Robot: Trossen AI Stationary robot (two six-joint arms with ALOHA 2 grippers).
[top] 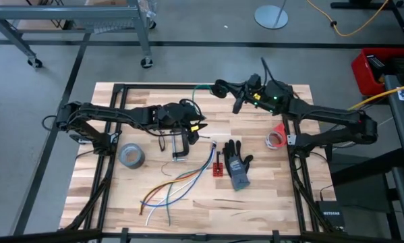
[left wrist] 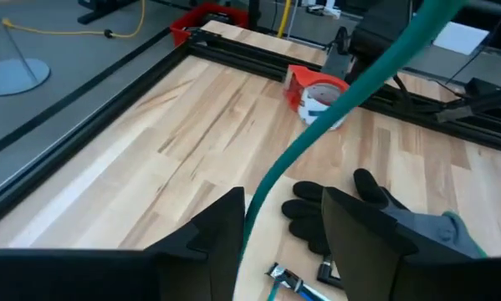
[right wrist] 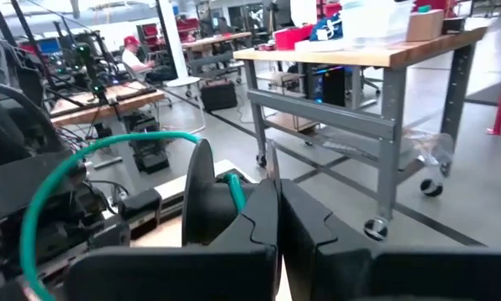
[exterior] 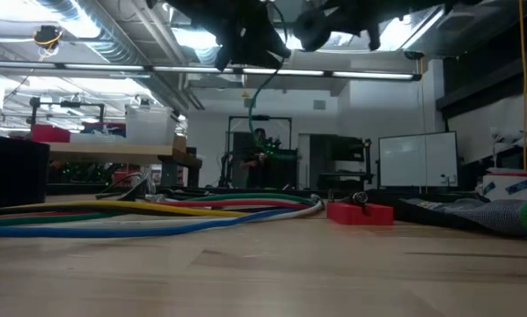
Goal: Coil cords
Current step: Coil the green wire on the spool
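Above the counter (top: 121,202), the left tool (left wrist: 282,242) hangs parted around a green cord (left wrist: 350,92), not gripping it. The right tool (right wrist: 277,226) is clamped, seemingly pinching that cord's end. No black bundle shows clearly.

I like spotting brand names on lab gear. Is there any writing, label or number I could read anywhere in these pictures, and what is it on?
"NETGEAR": white letters on a dark box beside the table's near right corner; small, so the reading is tentative.
Red tape dispenser: its label is too blurred to read.
Nothing else legible.
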